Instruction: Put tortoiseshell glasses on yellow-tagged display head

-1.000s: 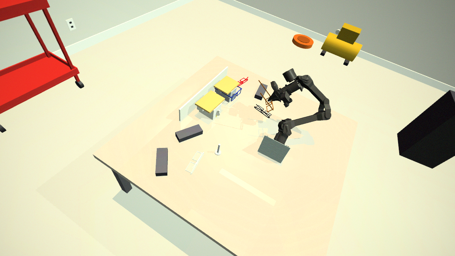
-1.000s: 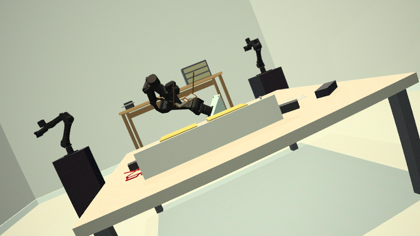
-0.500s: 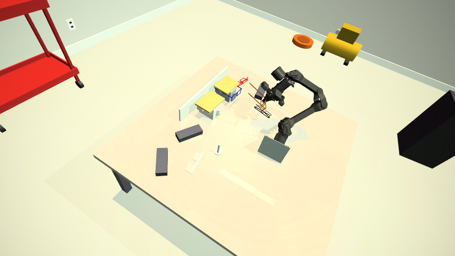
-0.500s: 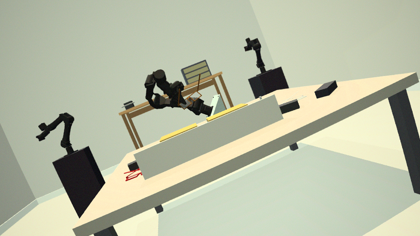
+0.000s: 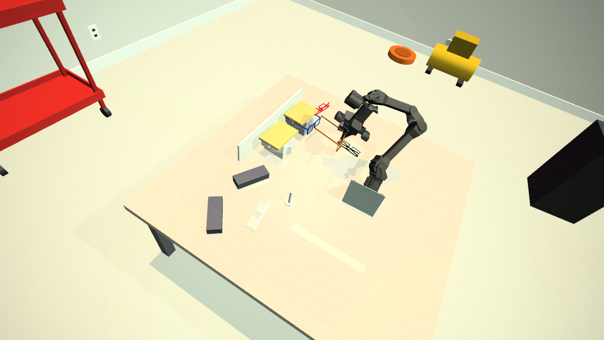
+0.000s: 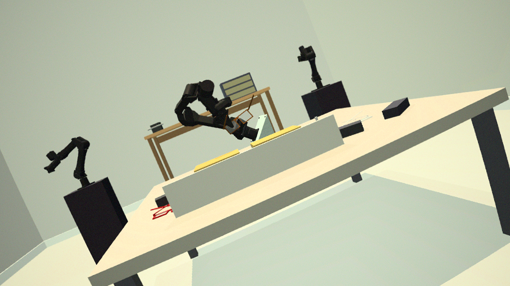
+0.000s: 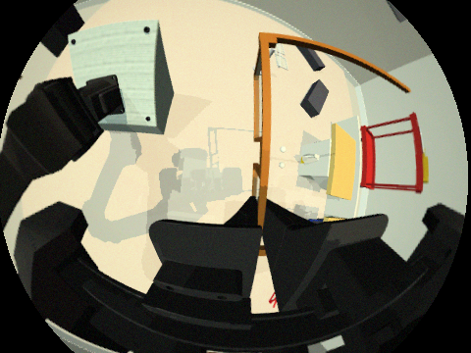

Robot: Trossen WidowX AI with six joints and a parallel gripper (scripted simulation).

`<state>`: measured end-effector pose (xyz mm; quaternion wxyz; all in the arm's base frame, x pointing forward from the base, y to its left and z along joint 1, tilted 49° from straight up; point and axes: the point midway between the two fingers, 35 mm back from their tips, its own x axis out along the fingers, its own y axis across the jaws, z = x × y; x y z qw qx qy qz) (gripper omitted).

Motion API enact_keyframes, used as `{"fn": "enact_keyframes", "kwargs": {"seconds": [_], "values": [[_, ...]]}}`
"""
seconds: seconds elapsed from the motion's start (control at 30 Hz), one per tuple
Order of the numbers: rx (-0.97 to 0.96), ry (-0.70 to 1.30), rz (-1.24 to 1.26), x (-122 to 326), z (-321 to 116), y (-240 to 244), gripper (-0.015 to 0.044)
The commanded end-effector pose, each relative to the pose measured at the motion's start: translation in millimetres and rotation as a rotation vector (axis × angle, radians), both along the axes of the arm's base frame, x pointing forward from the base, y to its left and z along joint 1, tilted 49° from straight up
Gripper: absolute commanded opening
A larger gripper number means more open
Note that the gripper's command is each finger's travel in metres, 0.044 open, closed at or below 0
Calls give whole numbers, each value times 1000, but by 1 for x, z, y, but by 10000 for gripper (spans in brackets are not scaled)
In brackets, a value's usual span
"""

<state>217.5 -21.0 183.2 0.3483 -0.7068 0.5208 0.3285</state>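
Note:
My gripper (image 5: 345, 136) (image 7: 255, 201) is shut on the tortoiseshell glasses (image 5: 328, 122) (image 6: 247, 109) (image 7: 262, 131), a thin orange-brown frame. I hold them in the air by the front, with both temples pointing toward the two display heads. The heads are white blocks with yellow tops, standing side by side before a white backboard (image 5: 270, 124). The far head (image 5: 300, 112) wears blue glasses (image 5: 313, 125). The near head (image 5: 278, 135) (image 7: 316, 157) is bare, with a small tag at its front. The temple tips end just short of the far head.
Red glasses (image 5: 322, 105) (image 6: 161, 212) (image 7: 391, 153) lie beyond the far head. Black glasses (image 5: 350, 148) lie under my gripper. Two grey cases (image 5: 250, 176) (image 5: 214, 213), clear glasses (image 5: 259, 212) and a small white post (image 5: 289, 198) lie nearer the table's front.

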Motion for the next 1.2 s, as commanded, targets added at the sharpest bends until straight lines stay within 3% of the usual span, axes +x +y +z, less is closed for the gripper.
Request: {"fn": "enact_keyframes", "kwargs": {"seconds": [0.0, 1.17], "values": [[-27, 18, -66, 10, -10, 2, 0], [-262, 55, -414, 49, -96, 10, 0]]}}
